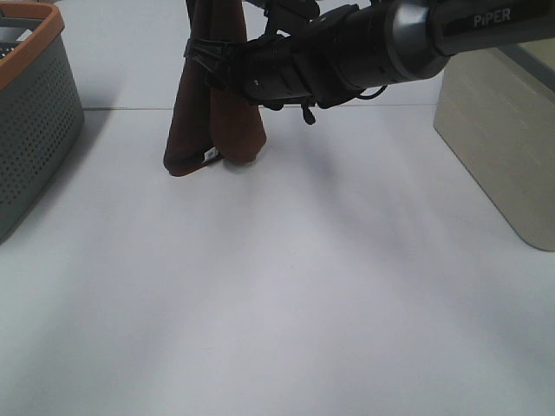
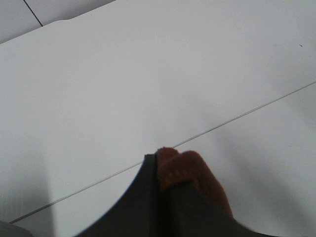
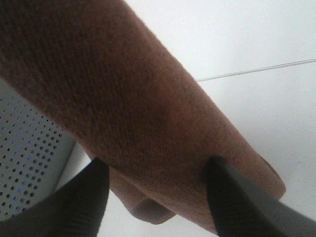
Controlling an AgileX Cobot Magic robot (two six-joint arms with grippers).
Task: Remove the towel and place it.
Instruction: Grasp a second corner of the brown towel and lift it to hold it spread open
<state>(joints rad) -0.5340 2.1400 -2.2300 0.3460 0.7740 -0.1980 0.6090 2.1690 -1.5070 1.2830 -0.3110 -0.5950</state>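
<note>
1. At 9 o'clock in the high view is the grey basket (image 1: 39,113), its perforated wall near the cloth. I would keep any swing away from that side.
2. The towel (image 1: 217,121) hangs at about 12 o'clock. Its lower folds and white tag (image 1: 209,154) hang above the worktop (image 1: 286,286). My left gripper (image 2: 159,183) is pressed together, pinching a fold of the towel. In the high view it is out of frame.
3. My right gripper (image 3: 157,165) reaches across from 2 o'clock with its fingers spread either side of the hanging cloth. The cloth fills the gap, but I see no squeeze. In my judgement I should gather the full thickness before closing, then move both arms together so the cloth neither drags nor slips.
4. The widest open room is the bare worktop from the centre down to 6 o'clock. That looks the safest way to carry and lay the towel.
5. At 3 o'clock is the beige bin (image 1: 494,139), well apart from the towel. My right arm passes beside its upper corner, so I would withdraw with care.
</note>
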